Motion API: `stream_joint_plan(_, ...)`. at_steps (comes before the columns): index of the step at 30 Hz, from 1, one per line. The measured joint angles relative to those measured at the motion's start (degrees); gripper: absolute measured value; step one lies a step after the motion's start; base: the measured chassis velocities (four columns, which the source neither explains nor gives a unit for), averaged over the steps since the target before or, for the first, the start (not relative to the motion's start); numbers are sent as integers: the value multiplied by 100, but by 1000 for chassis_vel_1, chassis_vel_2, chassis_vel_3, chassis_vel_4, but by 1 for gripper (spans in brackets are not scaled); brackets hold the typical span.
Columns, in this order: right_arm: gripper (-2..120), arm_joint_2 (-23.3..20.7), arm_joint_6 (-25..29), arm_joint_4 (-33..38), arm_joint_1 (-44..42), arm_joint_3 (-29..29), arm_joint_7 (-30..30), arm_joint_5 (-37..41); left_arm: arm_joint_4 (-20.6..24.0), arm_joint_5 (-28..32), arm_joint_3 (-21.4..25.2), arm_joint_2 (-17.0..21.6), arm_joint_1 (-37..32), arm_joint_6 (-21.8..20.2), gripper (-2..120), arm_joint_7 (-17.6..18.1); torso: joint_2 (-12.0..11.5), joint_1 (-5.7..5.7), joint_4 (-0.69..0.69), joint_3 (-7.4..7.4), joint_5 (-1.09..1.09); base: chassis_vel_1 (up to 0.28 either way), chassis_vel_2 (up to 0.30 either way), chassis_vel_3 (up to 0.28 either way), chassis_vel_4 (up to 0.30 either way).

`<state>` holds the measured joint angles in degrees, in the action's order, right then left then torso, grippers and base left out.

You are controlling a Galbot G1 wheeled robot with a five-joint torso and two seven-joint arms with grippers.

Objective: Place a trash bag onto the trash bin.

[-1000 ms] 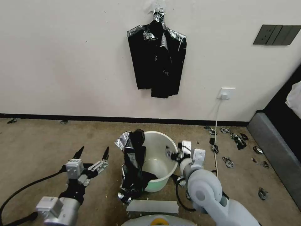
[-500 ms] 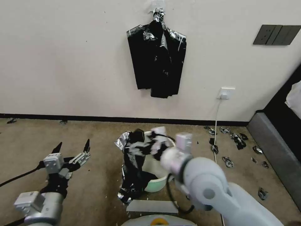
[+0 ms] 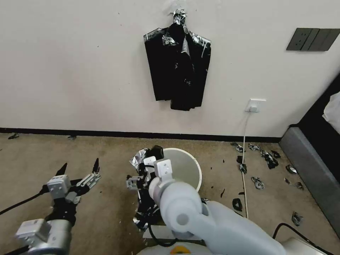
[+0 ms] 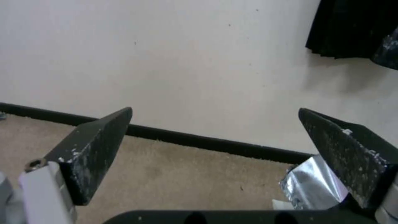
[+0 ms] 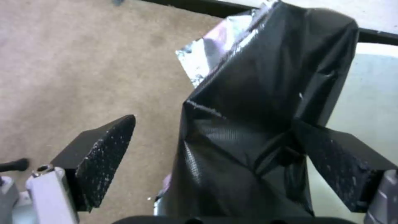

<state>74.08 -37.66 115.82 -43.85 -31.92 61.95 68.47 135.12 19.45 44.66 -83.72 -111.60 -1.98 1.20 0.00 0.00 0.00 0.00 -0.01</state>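
Observation:
The cream-white trash bin (image 3: 189, 170) stands on the carpet near the wall. The black trash bag (image 3: 146, 209) hangs crumpled over the bin's left rim and down to the floor, with a silvery fold (image 3: 139, 156) at its top. My right arm reaches across the bin's front. My right gripper (image 3: 143, 175) is open at the bag's upper part. In the right wrist view the right gripper (image 5: 215, 121) straddles the trash bag (image 5: 265, 93), one finger on the carpet side and one on the trash bin (image 5: 369, 93) side. My left gripper (image 3: 80, 166) hovers open over the carpet, left of the bag.
A flat bundle of black bags (image 3: 179, 67) hangs on the wall above the bin. Black scraps (image 3: 269, 157) and a white cable (image 3: 243, 166) lie on the carpet to the right. Grey furniture (image 3: 311, 177) lines the right edge. The left wrist view shows the baseboard (image 4: 186, 140).
My right arm has swung from the bin's right side across to its left, bringing the open gripper onto the bag. My left gripper has drawn back to the left.

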Motion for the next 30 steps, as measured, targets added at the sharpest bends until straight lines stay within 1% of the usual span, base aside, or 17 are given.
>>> stream_joint_plan(3,99,64,3,-156,-20,0,-24,-114,-6,-9,-33,0,-4,1,100,-2,0,0,0,0,0,0,0,0,0)
stream_joint_plan(6,92,94,11,-240,-30,10,-54,-199,-6,-12,-52,23,-15,3,100,-5,0,0,0,0,0,0,0,0,0)
stream_joint_plan(7,92,94,11,-240,-30,10,-54,-199,-6,-12,-52,23,-15,3,100,-5,0,0,0,0,0,0,0,0,0)
stream_joint_plan(10,77,69,17,-251,-51,35,-83,-253,-12,-12,-72,36,-16,3,100,-7,0,0,0,0,0,0,0,0,0)
stream_joint_plan(11,73,57,19,-257,-66,43,-95,-285,-18,-12,-85,37,-17,4,100,-7,0,0,0,0,1,0,0,0,0)
stream_joint_plan(12,73,57,19,-257,-66,43,-95,-285,-18,-12,-85,37,-17,4,100,-7,0,0,0,0,1,0,0,0,0)
stream_joint_plan(14,62,30,28,-272,-97,80,-130,-350,-29,-12,-115,37,-11,4,100,-7,0,0,0,0,1,0,0,0,0)
stream_joint_plan(15,62,30,28,-272,-97,80,-130,-350,-29,-12,-115,37,-11,4,100,-7,0,0,0,0,1,0,0,0,0)
stream_joint_plan(16,58,21,30,-273,-111,100,-140,-360,-32,-12,-122,39,-6,4,100,-7,0,0,0,0,1,0,0,0,0)
stream_joint_plan(19,43,-20,36,-274,-148,138,-168,-389,-34,-12,-131,47,-3,4,100,-7,0,0,0,0,1,0,0,0,0)
stream_joint_plan(20,43,-20,36,-274,-148,138,-168,-389,-34,-12,-131,47,-3,4,100,-7,0,0,0,0,1,0,0,0,0)
stream_joint_plan(21,39,-31,39,-274,-158,142,-176,-401,-34,-12,-135,49,-4,4,100,-7,0,0,0,0,1,0,0,0,0)
stream_joint_plan(22,33,-43,41,-273,-174,147,-189,-419,-35,-12,-140,49,-7,4,100,-8,0,0,0,0,1,0,0,0,0)
stream_joint_plan(24,30,-51,42,-274,-187,148,-197,-434,-34,-12,-148,50,-8,4,100,-8,0,0,0,0,1,0,0,0,0)
stream_joint_plan(26,18,-63,44,-261,-219,149,-212,-462,-38,-11,-178,57,-13,1,100,-8,0,0,0,0,1,0,0,0,0)
stream_joint_plan(27,18,-63,44,-261,-219,149,-212,-462,-38,-11,-178,57,-13,1,100,-8,0,0,0,0,1,0,0,0,0)
stream_joint_plan(30,7,-96,45,-230,-231,150,-231,-487,-64,-5,-247,109,-13,-30,100,-10,0,0,0,0,1,0,0,0,0)
